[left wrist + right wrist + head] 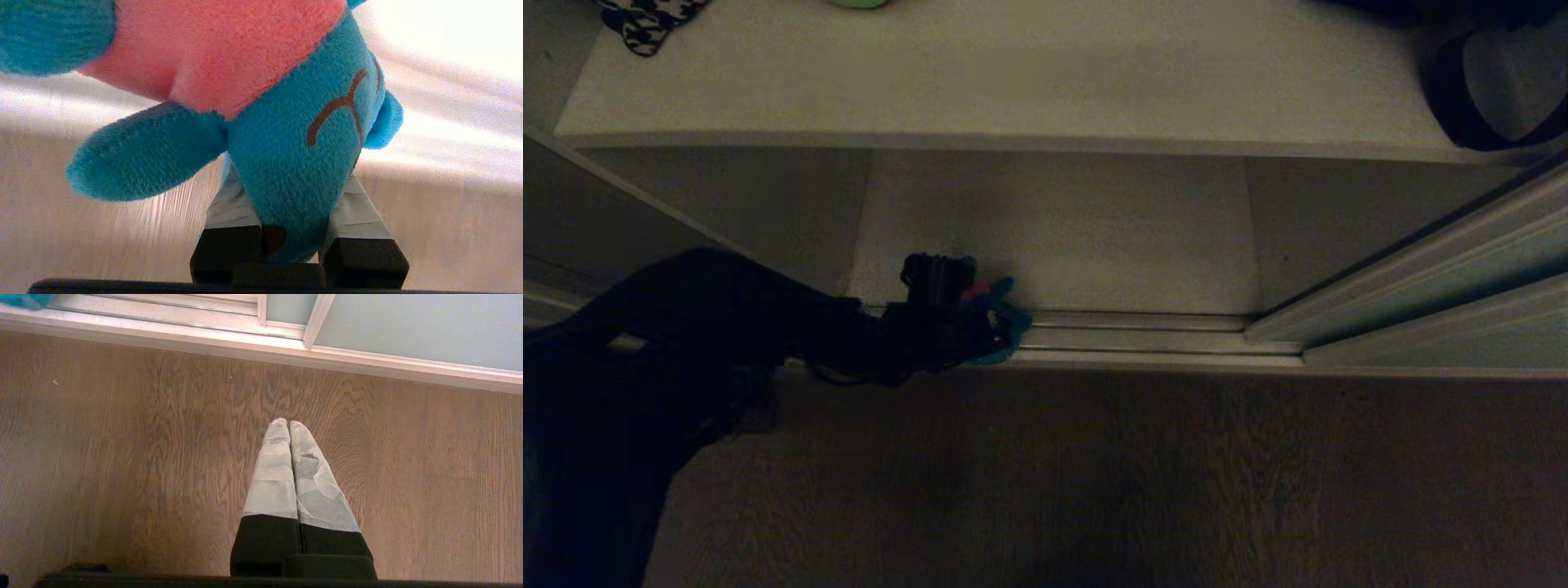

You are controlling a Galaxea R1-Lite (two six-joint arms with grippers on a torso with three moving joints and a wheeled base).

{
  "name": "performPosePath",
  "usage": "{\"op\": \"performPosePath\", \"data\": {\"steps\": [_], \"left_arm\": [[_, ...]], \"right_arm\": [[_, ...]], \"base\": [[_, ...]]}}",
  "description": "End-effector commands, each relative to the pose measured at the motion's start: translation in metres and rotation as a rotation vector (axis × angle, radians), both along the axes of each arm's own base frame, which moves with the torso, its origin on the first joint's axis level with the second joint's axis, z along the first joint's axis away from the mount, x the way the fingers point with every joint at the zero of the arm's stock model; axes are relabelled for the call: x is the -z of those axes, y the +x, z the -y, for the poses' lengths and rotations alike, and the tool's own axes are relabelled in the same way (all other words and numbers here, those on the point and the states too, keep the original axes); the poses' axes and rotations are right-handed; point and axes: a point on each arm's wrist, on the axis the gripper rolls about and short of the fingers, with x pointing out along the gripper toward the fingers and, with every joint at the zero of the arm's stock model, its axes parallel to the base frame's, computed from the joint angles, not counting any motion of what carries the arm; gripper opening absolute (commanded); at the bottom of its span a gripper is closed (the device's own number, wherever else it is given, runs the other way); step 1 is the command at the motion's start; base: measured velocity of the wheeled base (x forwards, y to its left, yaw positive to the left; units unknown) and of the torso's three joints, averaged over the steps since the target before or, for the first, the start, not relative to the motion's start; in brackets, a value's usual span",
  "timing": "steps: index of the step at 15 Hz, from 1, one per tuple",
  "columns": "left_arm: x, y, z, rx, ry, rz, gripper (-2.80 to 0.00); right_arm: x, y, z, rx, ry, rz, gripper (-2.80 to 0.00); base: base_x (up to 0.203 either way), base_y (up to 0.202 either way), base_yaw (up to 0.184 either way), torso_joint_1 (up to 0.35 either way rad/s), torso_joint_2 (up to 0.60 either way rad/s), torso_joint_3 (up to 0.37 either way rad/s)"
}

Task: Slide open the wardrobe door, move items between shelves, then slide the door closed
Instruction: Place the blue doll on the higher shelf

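Observation:
The plush toy (1003, 325), teal-blue with a pink torso, sits at the front edge of the wardrobe's bottom shelf (1094, 237), over the door track (1143, 331). My left gripper (987, 320) reaches in from the left and is shut on it. In the left wrist view both taped fingers (231, 200) press into the toy's blue head (286, 171). The sliding wardrobe door (1462, 269) stands pushed to the right. A higher shelf (1013, 73) runs across the top. My right gripper (288, 422) hangs shut over the wooden floor, with nothing in it.
On the higher shelf lie a black-and-white patterned cloth (645, 24) at the left, a green thing (858, 3) and a dark strapped bag (1486, 90) at the right. Wooden floor (1094, 474) stretches before the wardrobe. A side panel (605, 220) bounds the left.

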Motion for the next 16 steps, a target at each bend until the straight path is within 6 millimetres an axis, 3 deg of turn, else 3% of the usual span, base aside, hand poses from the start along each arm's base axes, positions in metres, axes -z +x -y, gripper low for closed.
{"op": "performPosePath", "data": {"steps": [1,5,11,16], "left_arm": [[-0.027,-0.038,-0.009,0.039,0.013,0.003,-2.80],[-0.026,-0.125,-0.030,0.139,0.103,-0.087,-2.80],[-0.078,-0.249,-0.055,0.318,0.086,0.082,-2.80],[-0.092,-0.332,-0.094,0.488,0.176,0.072,-2.80]], "right_arm": [[0.000,0.000,0.000,-0.002,0.000,0.002,-2.80],[0.000,0.000,0.000,-0.002,0.000,0.000,-2.80],[0.000,0.000,0.000,-0.002,0.000,0.001,-2.80],[0.000,0.000,0.000,0.000,0.000,0.000,-2.80]], "base": [[0.000,0.000,0.000,0.000,0.00,0.000],[0.000,0.000,0.000,0.000,0.00,0.000],[0.000,0.000,0.000,0.000,0.00,0.000],[0.000,0.000,0.000,0.000,0.00,0.000]]}}
